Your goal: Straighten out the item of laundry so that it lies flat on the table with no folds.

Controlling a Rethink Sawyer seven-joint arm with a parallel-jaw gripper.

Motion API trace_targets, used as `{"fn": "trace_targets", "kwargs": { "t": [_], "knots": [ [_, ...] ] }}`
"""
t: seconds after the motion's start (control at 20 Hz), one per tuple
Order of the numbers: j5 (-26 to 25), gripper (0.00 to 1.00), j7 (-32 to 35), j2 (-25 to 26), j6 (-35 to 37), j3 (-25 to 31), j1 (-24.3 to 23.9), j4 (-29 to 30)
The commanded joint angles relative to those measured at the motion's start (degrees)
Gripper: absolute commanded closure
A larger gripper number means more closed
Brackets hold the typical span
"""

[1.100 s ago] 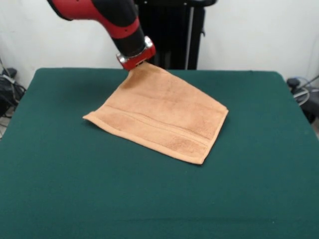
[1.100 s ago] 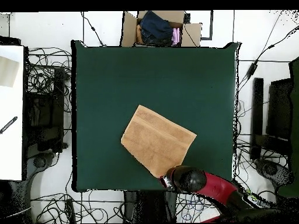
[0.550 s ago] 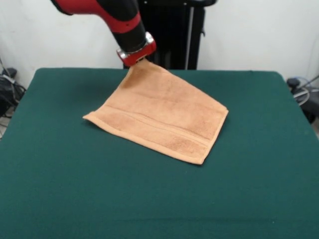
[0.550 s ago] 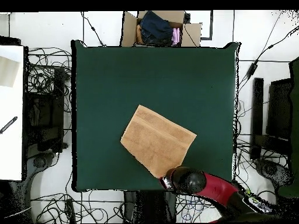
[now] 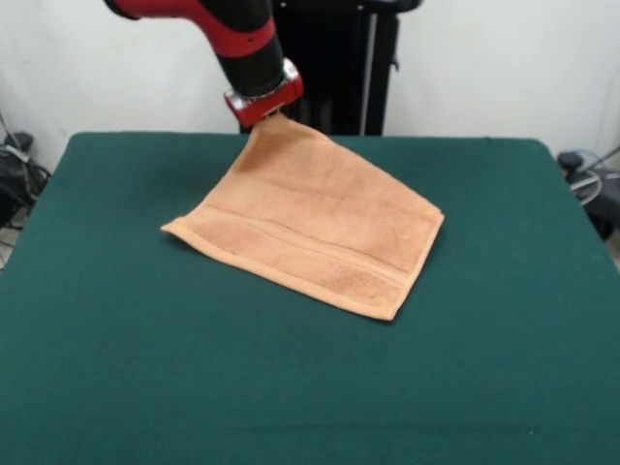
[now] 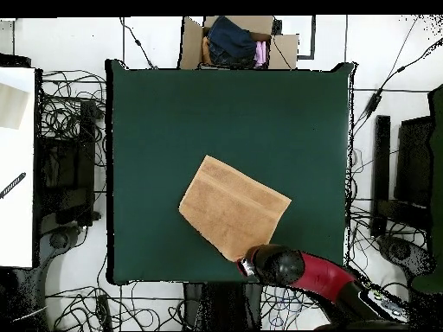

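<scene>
We see the towel (image 5: 315, 228) spread on the green tabletop (image 5: 291, 387), turned at an angle, with one corner lifted up to the hand (image 5: 272, 115). That raised corner meets the red and silver end of the arm, and the fingers themselves are hidden behind it, so we cannot tell how far the hand is open or whether it truly pinches the cloth. The rest of the towel lies mostly flat, its woven band running near the front hem. From overhead the towel (image 6: 234, 207) sits toward the robot's edge of the tabletop (image 6: 173, 112), and the arm's round end covers the lifted corner partly. We cannot make out any tag.
</scene>
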Motion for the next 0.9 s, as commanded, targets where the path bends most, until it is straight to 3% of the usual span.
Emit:
{"fn": "trace_targets", "kwargs": {
  "t": [0.05, 0.9],
  "knots": [
    [4.56, 0.0, 10.16, -3.01, 5.61, 4.18, 3.68, -0.98],
    [8.63, 0.0, 9.59, -7.89, 11.36, 3.64, 5.66, -0.33]
  ]
}}
